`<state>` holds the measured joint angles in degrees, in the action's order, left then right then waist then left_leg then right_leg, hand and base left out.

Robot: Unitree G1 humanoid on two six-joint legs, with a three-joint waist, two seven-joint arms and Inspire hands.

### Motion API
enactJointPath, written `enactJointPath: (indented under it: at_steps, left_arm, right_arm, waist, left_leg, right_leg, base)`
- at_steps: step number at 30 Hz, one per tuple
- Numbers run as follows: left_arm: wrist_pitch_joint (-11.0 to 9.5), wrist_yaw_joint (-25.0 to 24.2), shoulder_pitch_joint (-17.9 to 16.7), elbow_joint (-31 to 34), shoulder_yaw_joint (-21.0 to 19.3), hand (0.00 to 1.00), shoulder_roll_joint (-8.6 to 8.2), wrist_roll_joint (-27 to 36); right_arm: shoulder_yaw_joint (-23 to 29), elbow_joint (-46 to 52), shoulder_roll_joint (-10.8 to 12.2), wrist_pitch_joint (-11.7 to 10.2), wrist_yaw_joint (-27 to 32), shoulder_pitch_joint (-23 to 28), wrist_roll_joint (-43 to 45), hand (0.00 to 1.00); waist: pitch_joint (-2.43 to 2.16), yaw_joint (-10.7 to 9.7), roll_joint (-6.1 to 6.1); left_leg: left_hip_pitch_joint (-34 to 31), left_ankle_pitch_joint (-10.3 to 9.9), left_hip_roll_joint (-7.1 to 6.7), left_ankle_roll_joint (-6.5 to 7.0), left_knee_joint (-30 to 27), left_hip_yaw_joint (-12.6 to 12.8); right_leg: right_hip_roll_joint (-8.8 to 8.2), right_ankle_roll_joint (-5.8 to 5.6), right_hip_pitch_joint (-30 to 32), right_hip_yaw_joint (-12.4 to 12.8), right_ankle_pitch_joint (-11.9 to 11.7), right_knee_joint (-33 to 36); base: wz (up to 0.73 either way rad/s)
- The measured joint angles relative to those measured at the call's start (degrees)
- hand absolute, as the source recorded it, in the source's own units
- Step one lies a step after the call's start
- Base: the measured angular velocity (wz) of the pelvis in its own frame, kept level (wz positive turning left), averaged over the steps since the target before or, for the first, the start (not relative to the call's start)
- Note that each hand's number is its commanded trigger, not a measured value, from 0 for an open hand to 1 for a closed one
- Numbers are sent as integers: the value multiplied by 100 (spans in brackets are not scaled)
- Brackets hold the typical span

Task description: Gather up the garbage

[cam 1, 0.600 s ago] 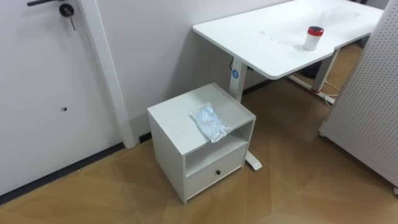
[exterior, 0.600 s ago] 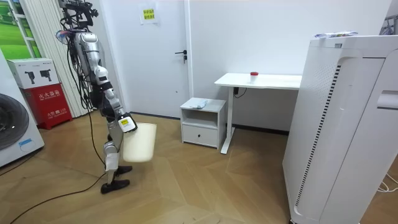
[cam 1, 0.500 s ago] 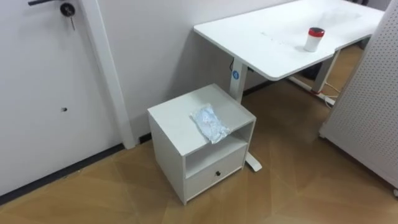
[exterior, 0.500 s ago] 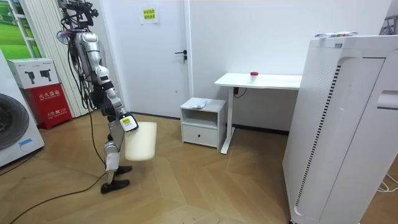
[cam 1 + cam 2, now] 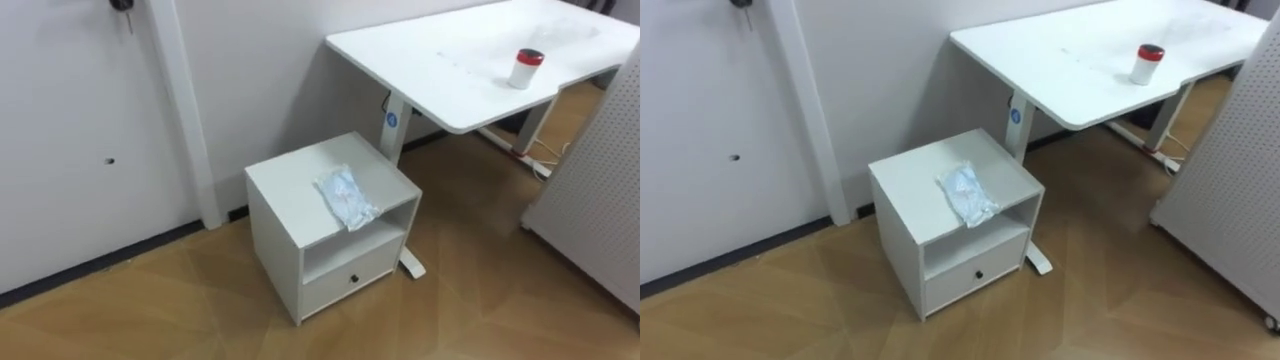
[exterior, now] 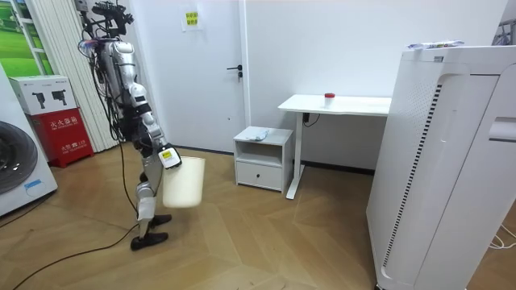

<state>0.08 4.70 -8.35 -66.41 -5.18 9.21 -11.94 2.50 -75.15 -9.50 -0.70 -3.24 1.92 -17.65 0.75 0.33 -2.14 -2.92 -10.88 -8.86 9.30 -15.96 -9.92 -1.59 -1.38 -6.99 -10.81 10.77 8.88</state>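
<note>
On top of the small white cabinet (image 5: 290,190) lies the garbage, a crumpled clear plastic bag (image 5: 347,196). It rests near the front right edge of the top, and one end hangs a little over the open shelf below. Under the shelf the cabinet has one drawer with a dark knob. The cabinet stands on the wooden floor, against the wall, between a white door (image 5: 70,120) and the leg of a white bench (image 5: 450,60). A small white cup with a red lid (image 5: 524,69) stands upright on the bench, well apart from the bag. A white perforated panel (image 5: 600,200) stands at the far right.

From the room view, the robot stands on the floor at the view's left, well apart from the cabinet and facing it. Its right robot hand (image 6: 165,157) is low at its side, touching the top of a white bin (image 6: 185,182) that hangs clear of the floor. I cannot tell how the fingers are set on it.
</note>
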Motion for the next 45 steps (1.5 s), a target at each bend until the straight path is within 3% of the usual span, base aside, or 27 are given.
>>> enactJointPath:
  at_steps: [5,9,10,12,13,14,16,17,18,20,22,24,26,27,28,30,31,32,33,34,36,37,39,41,43,44,45]
  left_arm:
    - [25,29,-27,-147,39,0,86,-61]
    - [219,6,-23,-247,-95,0,87,-256]
    - [242,6,-52,-270,-112,0,89,-266]
    - [303,-12,-51,-301,-149,0,90,-263]
    - [357,-19,-57,-300,-147,0,91,-261]
    - [371,-18,-121,-302,-142,0,95,-268]
    - [372,-18,-244,-302,-78,0,89,-264]
    - [366,-17,-239,-303,12,0,82,-263]
    - [356,-14,-230,-307,97,0,68,-289]
    - [358,-21,-274,-297,107,0,50,-335]
    - [359,-24,-394,-272,88,0,53,-333]
    - [361,-53,-547,-250,43,0,55,-330]
    - [326,-77,-541,-244,27,0,55,-329]
    - [208,-102,-473,-242,36,0,37,-330]
    - [152,-109,-424,-242,45,0,31,-330]
    - [12,-111,-298,-251,64,0,31,-328]
    - [-61,-108,-206,-249,74,0,47,-328]
    - [-119,-87,-96,-244,82,0,65,-327]
    - [-168,-14,18,-215,85,0,70,-323]
    - [-202,24,52,-192,92,0,70,-325]
    - [-305,209,199,-126,115,0,82,-315]
    - [-304,265,256,-117,121,0,88,-314]
    - [-326,390,432,-75,230,0,83,-236]
    - [-486,504,532,67,317,0,73,-90]
    - [-625,568,594,135,341,0,48,46]
    - [-677,589,645,169,356,0,35,114]
    - [-709,593,684,214,394,0,27,111]
  right_arm:
    - [22,-35,2,-97,-17,95,-2,100]
    - [174,-45,-41,-62,-103,100,38,100]
    - [173,-44,-48,-64,-120,97,38,100]
    - [153,-46,-54,-66,-120,75,37,100]
    - [117,-46,-58,-66,-110,72,37,100]
    - [119,-41,-57,-62,-106,72,37,100]
    - [114,-19,-90,-79,-109,73,19,100]
    - [115,-15,-117,-83,-106,68,-17,100]
    - [110,-10,-133,-81,-53,73,-28,100]
    - [113,-15,-163,-51,10,81,-37,100]
    - [99,-15,-183,-23,64,101,-14,100]
    - [54,167,-185,64,67,173,129,100]
    - [-80,275,-172,83,63,200,241,100]
    - [-86,291,-178,81,84,207,250,100]
    - [-96,291,-183,80,107,208,254,100]
    - [-123,301,-184,71,153,203,222,100]
    - [-124,368,-184,71,195,224,209,100]
    - [-130,458,-189,54,244,246,215,100]
    - [-129,539,-190,27,311,250,216,100]
    - [-129,539,-191,3,330,237,216,100]
    - [-147,553,-181,-147,335,256,159,100]
    - [-205,572,-177,-166,333,232,107,100]
    - [-324,661,-185,-253,331,104,16,100]
    - [-401,728,-158,-371,309,-48,21,100]
    - [-531,786,-155,-456,306,-92,16,100]
    - [-587,788,-146,-543,291,-93,17,100]
    - [-591,792,-113,-594,268,-148,17,100]
  waist:
    - [-12,7,13]
    - [3,1,68]
    - [4,11,68]
    - [11,16,85]
    - [0,11,103]
    - [-22,1,93]
    - [-36,-27,75]
    - [-24,-76,35]
    - [-23,-64,20]
    - [-40,-2,-26]
    - [-41,179,9]
    - [-33,346,29]
    - [-36,325,-44]
    - [-56,301,-122]
    - [-68,309,-176]
    - [-44,328,-229]
    - [-18,335,-269]
    - [-16,342,-272]
    - [-19,342,-268]
    - [-20,337,-263]
    - [-55,342,-170]
    - [-52,350,-163]
    - [-14,344,-55]
    - [6,328,58]
    - [2,316,98]
    - [-2,306,93]
    - [-8,299,77]
  left_leg:
    - [84,-17,-8,-15,-6,0]
    - [-257,-358,11,-203,-746,-33]
    - [-326,-422,17,-291,-881,-30]
    - [-508,-640,83,-686,-1315,82]
    - [-612,-780,202,-1043,-1608,317]
    - [-698,-800,348,-1197,-1812,658]
    - [-780,-760,532,-1253,-2001,1168]
    - [-1070,-539,548,-1204,-2424,1300]
    - [-1361,-498,500,-1038,-2544,1355]
    - [-1774,-372,508,-926,-1806,1566]
    - [-2000,54,539,-936,-785,1594]
    - [-2069,593,612,-819,36,1596]
    - [-2064,1182,558,-661,-75,1729]
    - [-2085,1307,480,-552,-319,1827]
    - [-2108,1280,458,-448,-497,1910]
    - [-2151,816,394,-287,-1104,2101]
    - [-2113,503,376,-248,-1403,2191]
    - [-2019,214,353,-228,-1605,2246]
    - [-1869,-13,333,-185,-1697,2318]
    - [-1782,-102,327,-166,-1707,2344]
    - [-1340,-364,333,-135,-1533,2299]
    - [-1244,-389,333,-138,-1449,2286]
    - [-1042,-439,424,-182,-1276,2167]
    - [-764,-449,596,-247,-962,2127]
    - [-628,-458,715,-324,-780,2126]
    - [-550,-460,763,-392,-683,2091]
    - [-531,-506,817,-472,-685,2064]
  right_leg:
    - [24,75,59,90,46,97]
    - [135,278,175,46,308,317]
    - [151,283,196,48,360,361]
    - [175,295,216,-65,531,546]
    - [180,367,235,-80,677,700]
    - [165,435,224,-65,818,840]
    - [172,501,240,-76,966,1030]
    - [174,562,243,-23,1023,1121]
    - [167,618,244,101,1065,1157]
    - [166,636,269,309,1131,1203]
    - [162,611,193,430,1215,1193]
    - [121,623,-22,591,1415,1207]
    - [-7,549,-175,694,1635,1210]
    - [-126,459,-269,757,1762,1205]
    - [-200,391,-333,784,1806,1202]
    - [-416,276,-405,756,1868,1511]
    - [-531,146,-348,730,1809,2001]
    - [-620,-119,-151,733,1656,2680]
    - [-736,-291,74,732,1303,3389]
    - [-773,-306,164,704,1064,3673]
    - [-875,-303,507,551,-65,4546]
    - [-933,-273,654,507,-68,4781]
    - [-974,-106,1241,256,315,5208]
    - [-924,-67,1968,89,726,4815]
    - [-884,-43,2301,42,802,3842]
    - [-837,-37,2371,61,758,2848]
    - [-776,-99,2390,50,328,2034]
  base:
    - [-5]
    - [1]
    - [6]
    - [4]
    - [5]
    - [8]
    - [24]
    - [42]
    - [38]
    - [12]
    - [-29]
    - [-59]
    - [-37]
    - [-23]
    - [-24]
    - [-24]
    - [-23]
    - [-19]
    - [-15]
    - [0]
    - [-6]
    - [-19]
    - [-15]
    - [-14]
    - [-6]
    - [6]
    - [16]
